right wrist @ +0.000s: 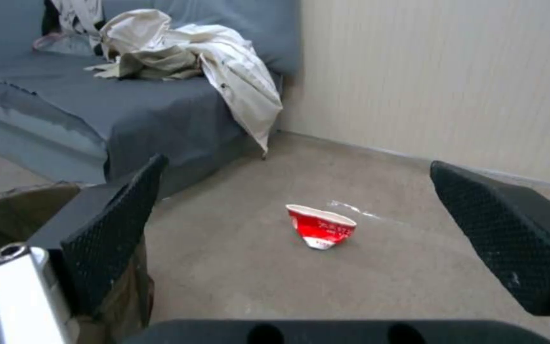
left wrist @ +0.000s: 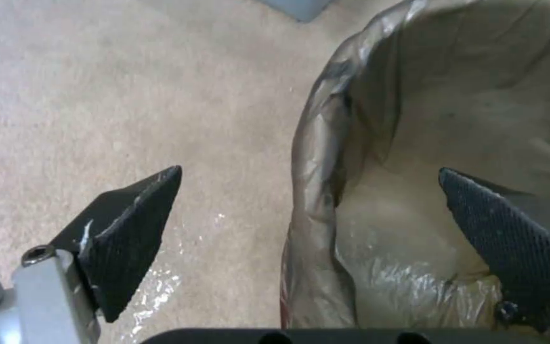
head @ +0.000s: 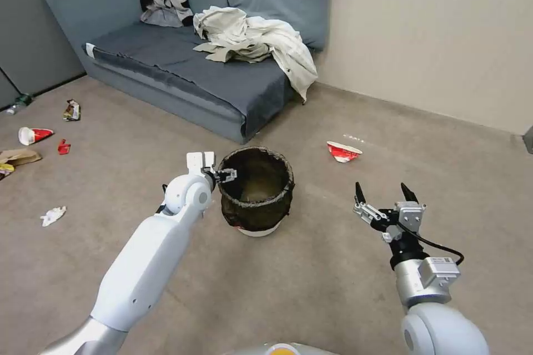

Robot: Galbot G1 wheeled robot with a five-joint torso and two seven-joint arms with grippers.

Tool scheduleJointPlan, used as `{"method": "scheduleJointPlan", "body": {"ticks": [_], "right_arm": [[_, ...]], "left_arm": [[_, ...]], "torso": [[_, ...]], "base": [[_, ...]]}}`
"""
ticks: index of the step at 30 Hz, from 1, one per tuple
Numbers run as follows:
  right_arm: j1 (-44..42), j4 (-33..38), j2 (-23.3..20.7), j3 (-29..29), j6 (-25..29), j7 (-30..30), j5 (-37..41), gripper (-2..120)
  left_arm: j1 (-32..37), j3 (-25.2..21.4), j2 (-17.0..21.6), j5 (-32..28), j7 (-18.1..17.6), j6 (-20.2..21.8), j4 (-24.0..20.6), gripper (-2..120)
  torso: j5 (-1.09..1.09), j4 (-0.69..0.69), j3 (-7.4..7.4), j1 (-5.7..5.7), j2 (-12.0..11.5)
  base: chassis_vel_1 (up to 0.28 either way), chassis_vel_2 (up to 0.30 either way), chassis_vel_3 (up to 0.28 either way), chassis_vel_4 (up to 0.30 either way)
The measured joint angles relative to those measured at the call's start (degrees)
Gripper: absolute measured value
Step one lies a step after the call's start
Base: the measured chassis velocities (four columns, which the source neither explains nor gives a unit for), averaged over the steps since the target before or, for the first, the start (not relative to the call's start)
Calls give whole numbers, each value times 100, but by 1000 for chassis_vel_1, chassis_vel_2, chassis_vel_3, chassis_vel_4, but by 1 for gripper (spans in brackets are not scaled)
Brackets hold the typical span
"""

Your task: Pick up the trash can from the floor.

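From the head view we've got scattered litter (head: 33, 135) out at ten o'clock on the floor (head: 333, 266), and moving in, our left gripper (head: 226, 174) is right at the trash can (head: 256, 191), at the nine o'clock edge of its rim. Our left wrist view settles it: the fingers (left wrist: 129, 239) are spread wide, one outside over the carpet, the other (left wrist: 517, 243) inside the liner, with the bagged rim (left wrist: 316, 157) standing between them and nothing clamped. The can is a small round white bin, a dark brown-black bag folded over the lip and draped down most of its side, white showing at the base. It stands upright on the carpet dead ahead, long axis vertical, mouth facing up, just in front of the grey sofa (head: 183, 66). At one o'clock lies a crushed red-and-white paper cup (head: 343, 151). Our right gripper (head: 386, 195) hovers at four o'clock, well apart from the can, pincer wide and holding nothing.
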Motion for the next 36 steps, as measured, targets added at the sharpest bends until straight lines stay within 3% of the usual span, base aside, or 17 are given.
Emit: {"method": "scheduleJointPlan", "body": {"ticks": [7, 26, 29, 36], "right_arm": [[25, -75, 19, 5, 42, 19, 12, 100], [79, -145, 37, 3, 83, 34, 46, 100], [87, -154, 40, 2, 89, 36, 48, 100], [111, -173, 50, 0, 120, 41, 60, 100]], "left_arm": [[-134, 114, -66, 22, -31, 0, 333, 100], [-122, 193, -192, 48, -29, -9, 594, 100], [-118, 215, -198, 53, -30, -12, 601, 97], [-94, 332, -213, 53, -81, -17, 592, 67]], "torso": [[0, 0, 0, 0, 0], [3, 1, -2, 0, 0], [3, 1, -1, 0, 1], [3, 1, -2, -1, 1]], "base": [[0, 0, 0, 0], [0, 0, 0, 0], [0, 0, 0, 0], [0, 0, 0, 0]]}}
